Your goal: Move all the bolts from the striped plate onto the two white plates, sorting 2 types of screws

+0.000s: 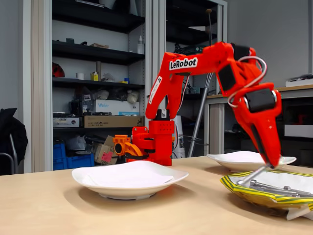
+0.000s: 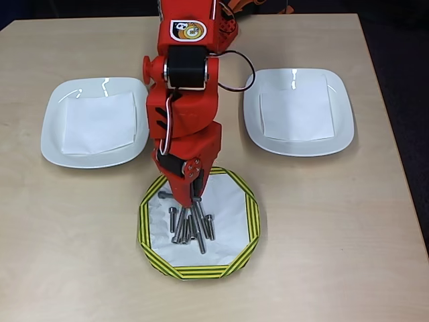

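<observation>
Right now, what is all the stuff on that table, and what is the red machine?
Bolts: a heap of silver ones, long and short, too overlapped to count; on the white centre of the striped plate.
Striped plate: one, yellow and dark green rim; near the front table edge in the overhead view.
White plates: two, plain white, each with a white paper square inside and no bolts; one left, one right in the overhead view.
Table: one, light wood.
Shelves: dark, cluttered with boxes; behind the table in the fixed view.
Arm: one, red, marked LeRobot; bent down over the striped plate.
Gripper: one, red; tips down in the bolt heap, a long bolt angled at its tip.
</observation>
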